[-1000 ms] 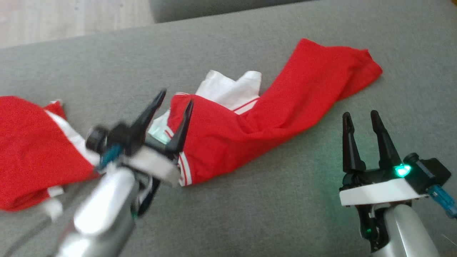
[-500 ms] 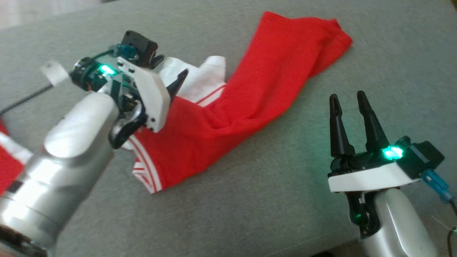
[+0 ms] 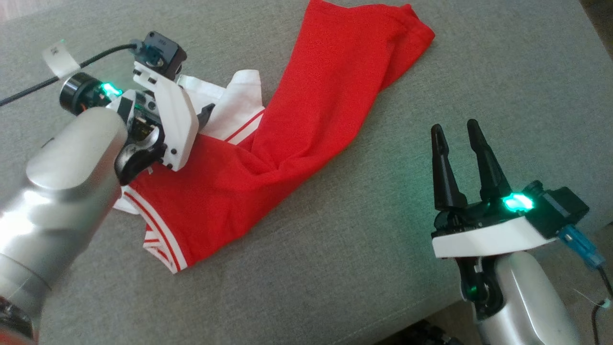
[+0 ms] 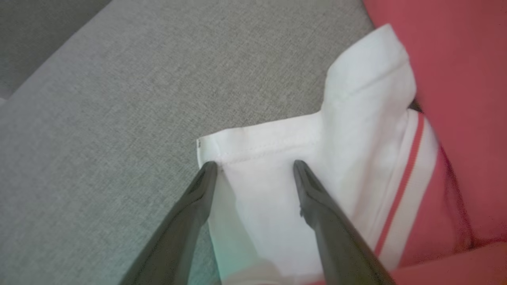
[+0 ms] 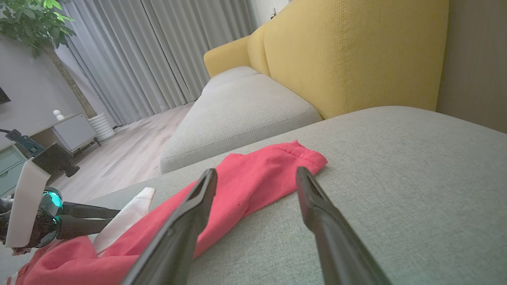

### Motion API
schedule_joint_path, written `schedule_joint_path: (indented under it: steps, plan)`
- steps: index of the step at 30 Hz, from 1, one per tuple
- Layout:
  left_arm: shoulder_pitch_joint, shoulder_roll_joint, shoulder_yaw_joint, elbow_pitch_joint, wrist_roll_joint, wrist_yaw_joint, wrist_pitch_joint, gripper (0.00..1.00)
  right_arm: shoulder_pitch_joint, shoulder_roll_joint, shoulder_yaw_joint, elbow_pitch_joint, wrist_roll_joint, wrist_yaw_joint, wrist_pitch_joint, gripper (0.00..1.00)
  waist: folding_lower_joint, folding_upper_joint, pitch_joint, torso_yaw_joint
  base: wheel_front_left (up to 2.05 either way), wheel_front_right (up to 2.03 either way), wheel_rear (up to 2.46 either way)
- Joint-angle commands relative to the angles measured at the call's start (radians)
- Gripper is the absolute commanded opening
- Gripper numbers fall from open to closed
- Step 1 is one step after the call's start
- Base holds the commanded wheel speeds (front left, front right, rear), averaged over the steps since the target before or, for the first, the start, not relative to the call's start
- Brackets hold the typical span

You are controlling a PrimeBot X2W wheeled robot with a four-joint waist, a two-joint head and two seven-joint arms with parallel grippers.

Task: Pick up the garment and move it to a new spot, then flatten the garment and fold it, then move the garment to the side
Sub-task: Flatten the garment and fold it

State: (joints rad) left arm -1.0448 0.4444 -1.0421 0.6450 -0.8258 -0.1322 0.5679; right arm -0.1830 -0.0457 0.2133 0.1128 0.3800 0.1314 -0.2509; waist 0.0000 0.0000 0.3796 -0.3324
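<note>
Your left gripper point(image 4: 254, 164) stood wide open, holding nothing, its two dark fingers point(image 4: 317, 206) spread over a white hemmed panel point(image 4: 356, 130) of the red and white fabric garment point(image 3: 306, 120). One fingertip sat at the panel's corner by the stitched hem and the other further in on the white cloth. Whether the tips pressed on the fabric could not be told. Just beside the panel ran a thin red stripe point(image 4: 400, 186), and beyond it the red body of the garment.

In the head view the left arm reached in from the lower left, its wrist tilted down over the garment's white part, with a black cable point(image 3: 48, 81) trailing off to the left edge.

Your right gripper point(image 3: 455, 127) was also wide open and empty, fingers pointing forward, hovering above bare cushion well apart from the garment.

The garment lay crumpled on the grey woven sofa cushion point(image 3: 335, 263), a long red section stretching up and to the right and a striped white-and-red hem point(image 3: 163, 244) at the lower left.

Past the cushion, the right wrist view showed a second grey seat point(image 5: 237, 107), a yellow upholstered backrest point(image 5: 348, 55), grey curtains point(image 5: 158, 51), a pale wooden floor point(image 5: 130, 146) and a leafy plant point(image 5: 35, 19).
</note>
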Motion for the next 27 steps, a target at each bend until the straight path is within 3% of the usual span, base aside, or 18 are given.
schedule_joint_path:
  steps: [1,4,9,12,20,27]
  plan:
    - [-0.029,0.039,-0.001,0.004,-0.005,0.002,0.028,1.00,-0.025,-0.004,0.016,-0.035,0.008,-0.001,-0.011,1.00,0.0000,0.0000,0.004,-0.004,0.00,0.00,0.00]
    - [-0.039,0.049,-0.037,0.002,-0.020,0.002,0.047,0.00,-0.026,-0.004,0.014,-0.036,0.008,-0.001,-0.011,1.00,0.0000,0.0000,0.007,-0.008,0.00,0.00,0.00]
    - [-0.067,0.052,-0.036,0.019,-0.031,0.002,-0.027,0.00,-0.031,-0.004,0.007,-0.035,0.012,-0.001,-0.011,1.00,0.0000,0.0000,0.009,-0.007,0.00,0.00,0.00]
    - [-0.102,0.036,-0.013,0.062,-0.001,0.011,-0.152,0.00,-0.033,-0.004,0.010,-0.034,0.014,-0.001,-0.011,1.00,0.0000,0.0000,0.006,-0.005,0.00,0.00,0.00]
    - [-0.183,-0.003,0.037,0.166,0.055,0.070,-0.400,0.00,-0.033,-0.004,0.016,-0.033,0.018,-0.001,-0.011,1.00,0.0000,0.0000,-0.001,-0.011,0.00,0.00,0.00]
    - [-0.295,-0.033,0.074,0.219,0.134,0.136,-0.699,0.00,-0.032,-0.004,0.013,-0.032,0.017,-0.001,-0.011,1.00,0.0000,0.0000,-0.006,-0.012,0.00,0.00,0.00]
